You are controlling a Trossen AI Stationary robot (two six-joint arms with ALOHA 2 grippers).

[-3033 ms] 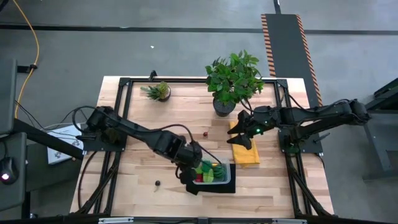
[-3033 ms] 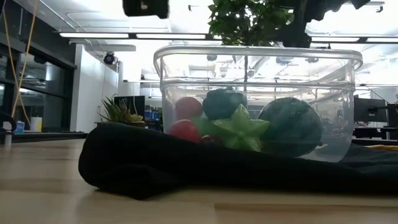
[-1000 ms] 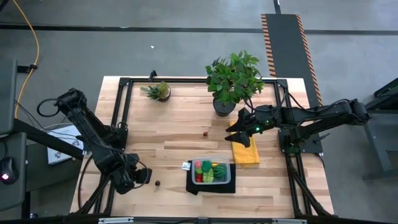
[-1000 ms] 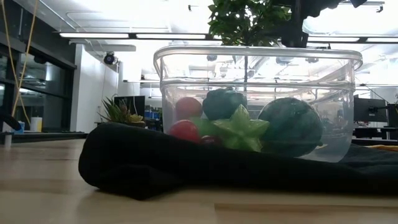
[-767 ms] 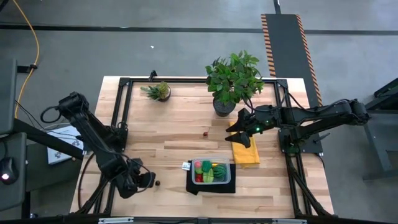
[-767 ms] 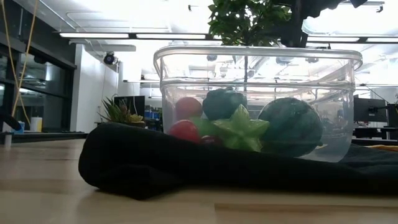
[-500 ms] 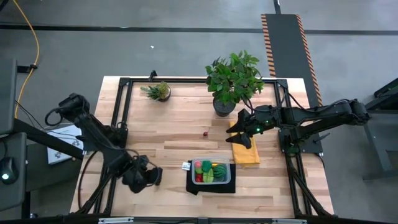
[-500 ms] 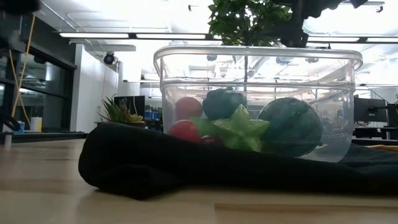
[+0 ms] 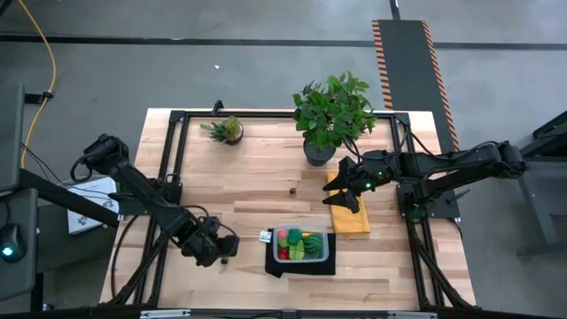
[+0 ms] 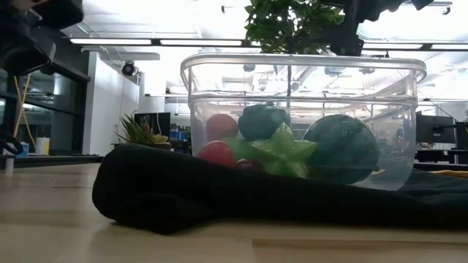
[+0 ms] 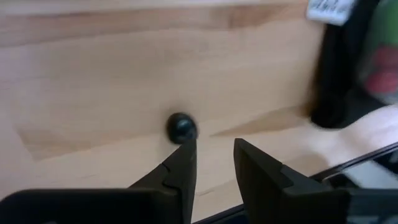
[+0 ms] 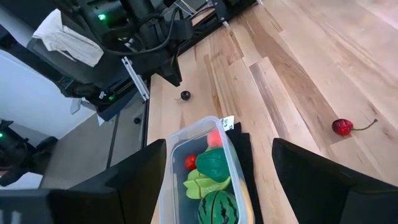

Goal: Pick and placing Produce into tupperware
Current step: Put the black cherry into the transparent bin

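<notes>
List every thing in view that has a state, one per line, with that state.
Tupperware: lidless, upright on the black mat, holding several produce pieces.
Dark berry: loose on the table, just beyond the left gripper, not held.
Left gripper: fingers apart, empty.
Right gripper: open, empty, above the yellow cloth.
Cherry: loose on the table.

Tupperware (image 9: 301, 245) sits on a mat (image 9: 301, 266), left gripper (image 9: 225, 248) to its left, cherry (image 9: 292, 189) behind.

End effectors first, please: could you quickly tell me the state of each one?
Left end effector: open, holding nothing, beside the small dark round berry.
Right end effector: open, empty, above the yellow cloth.
</notes>
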